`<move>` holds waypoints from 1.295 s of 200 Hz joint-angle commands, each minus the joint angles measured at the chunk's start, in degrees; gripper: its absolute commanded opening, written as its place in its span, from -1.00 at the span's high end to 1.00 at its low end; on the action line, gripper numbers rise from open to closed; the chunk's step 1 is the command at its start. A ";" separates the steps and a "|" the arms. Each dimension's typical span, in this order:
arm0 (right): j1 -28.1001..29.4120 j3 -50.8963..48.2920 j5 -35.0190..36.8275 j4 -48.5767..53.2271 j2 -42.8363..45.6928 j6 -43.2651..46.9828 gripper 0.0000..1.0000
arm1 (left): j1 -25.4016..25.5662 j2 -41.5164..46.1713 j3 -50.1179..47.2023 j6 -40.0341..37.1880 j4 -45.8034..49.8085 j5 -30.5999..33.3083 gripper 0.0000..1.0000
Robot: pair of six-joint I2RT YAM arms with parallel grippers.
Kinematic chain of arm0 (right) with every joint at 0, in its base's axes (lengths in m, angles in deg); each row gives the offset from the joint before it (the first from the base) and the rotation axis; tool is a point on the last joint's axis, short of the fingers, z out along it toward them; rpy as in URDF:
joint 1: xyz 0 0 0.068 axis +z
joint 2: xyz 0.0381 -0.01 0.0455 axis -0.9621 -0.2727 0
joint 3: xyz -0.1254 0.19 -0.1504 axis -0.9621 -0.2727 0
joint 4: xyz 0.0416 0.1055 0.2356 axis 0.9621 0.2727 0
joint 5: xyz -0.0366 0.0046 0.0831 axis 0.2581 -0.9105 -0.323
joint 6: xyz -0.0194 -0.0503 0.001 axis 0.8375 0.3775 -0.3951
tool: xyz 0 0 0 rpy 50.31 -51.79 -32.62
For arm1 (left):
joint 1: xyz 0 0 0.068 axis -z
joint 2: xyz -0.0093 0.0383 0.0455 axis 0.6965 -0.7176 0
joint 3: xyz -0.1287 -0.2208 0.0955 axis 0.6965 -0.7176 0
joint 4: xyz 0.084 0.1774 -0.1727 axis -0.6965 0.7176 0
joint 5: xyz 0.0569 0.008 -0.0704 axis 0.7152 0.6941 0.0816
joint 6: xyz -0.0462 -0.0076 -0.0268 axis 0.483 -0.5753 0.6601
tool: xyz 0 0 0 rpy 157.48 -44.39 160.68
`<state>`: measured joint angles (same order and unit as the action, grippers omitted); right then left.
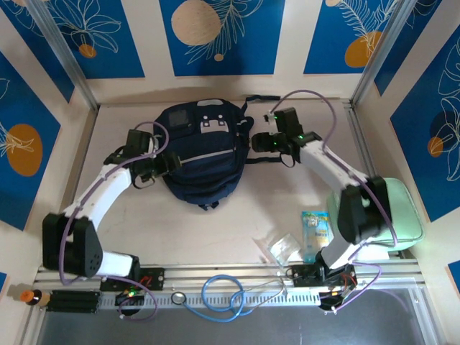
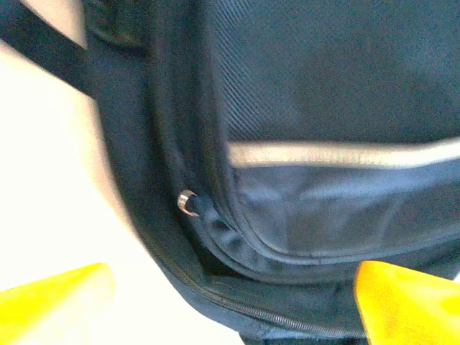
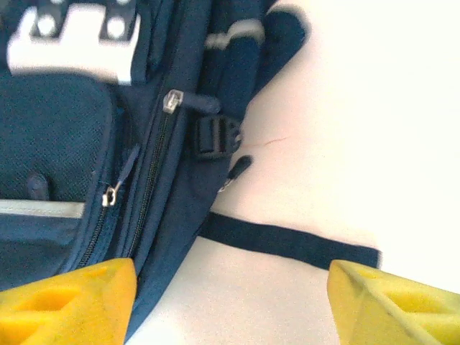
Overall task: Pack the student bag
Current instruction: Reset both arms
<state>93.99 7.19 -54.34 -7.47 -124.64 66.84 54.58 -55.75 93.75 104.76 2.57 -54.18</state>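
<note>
The student bag (image 1: 201, 154), a dark navy backpack, lies flat at the back middle of the table with its grey-white patch (image 1: 213, 123) toward the far wall. My left gripper (image 1: 162, 164) is at the bag's left side and stands open. Its yellow fingertips (image 2: 50, 302) sit wide apart over the bag's zipped edge, near a metal zipper ring (image 2: 188, 203). My right gripper (image 1: 262, 141) is at the bag's right side, also open. Its yellow pads (image 3: 65, 302) straddle the bag's edge and bare table, with a black strap (image 3: 287, 244) lying just beyond them.
A mint green zip case (image 1: 402, 215) lies at the right edge, partly under my right arm. A small printed packet (image 1: 315, 230) and a clear plastic bag (image 1: 280, 248) lie near the front. A blue cable (image 1: 219, 295) coils on the front rail.
</note>
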 commanded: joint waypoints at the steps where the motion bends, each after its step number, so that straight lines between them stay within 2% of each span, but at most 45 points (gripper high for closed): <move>1: -2.58 -8.19 5.16 -9.66 8.70 -2.76 -0.53 | -1.04 6.45 -1.87 1.37 -2.33 18.73 -0.99; 12: -3.95 -13.41 6.09 -13.23 12.21 -2.26 -0.68 | -1.42 9.42 -5.67 1.28 -7.76 22.91 -0.99; 25: -4.92 -19.68 8.03 -18.03 15.69 -0.75 -1.00 | -2.16 12.25 -10.06 -0.80 -14.78 25.87 -0.99; 39: -5.78 -24.65 9.90 -21.22 18.69 0.07 -0.99 | -2.67 13.61 -14.10 -3.23 -21.19 30.21 -0.99; 58: -7.38 -28.68 12.14 -21.70 20.46 0.07 -0.99 | -2.88 13.43 -19.54 -10.15 -30.53 33.39 -0.99; 81: -9.71 -35.28 16.09 -27.56 21.68 -0.68 -0.99 | -2.96 11.64 -26.44 -16.84 -42.73 37.11 -0.99; 119: -13.95 -41.54 18.55 -34.57 18.85 -1.93 -0.99 | -3.05 6.65 -35.15 -24.58 -61.70 32.86 -0.99; 161: -16.42 -46.25 8.41 -48.25 16.33 3.53 -0.99 | -3.59 -2.23 -40.68 -30.61 -84.11 25.40 -0.99; 172: -16.89 -47.11 5.76 -51.94 15.77 4.89 -0.99 | -3.69 -3.94 -40.22 -31.26 -84.58 22.35 -0.99; 199: -17.56 -47.70 1.19 -57.26 13.82 7.53 -0.99 | -3.85 -7.43 -39.89 -31.82 -86.94 20.22 -0.99; 221: -19.14 -48.82 -3.92 -62.93 11.11 7.13 -0.99 | -3.84 -10.26 -39.10 -31.73 -88.19 20.84 -0.99; 259: -19.46 -48.86 -5.58 -69.88 3.24 7.09 -0.99 | -3.86 -12.63 -38.05 -30.82 -87.88 23.06 -0.99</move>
<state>74.82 -41.03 -56.64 -69.61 -117.50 72.63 51.52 -67.83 54.05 74.31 -82.85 -31.58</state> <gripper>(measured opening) 0.992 0.994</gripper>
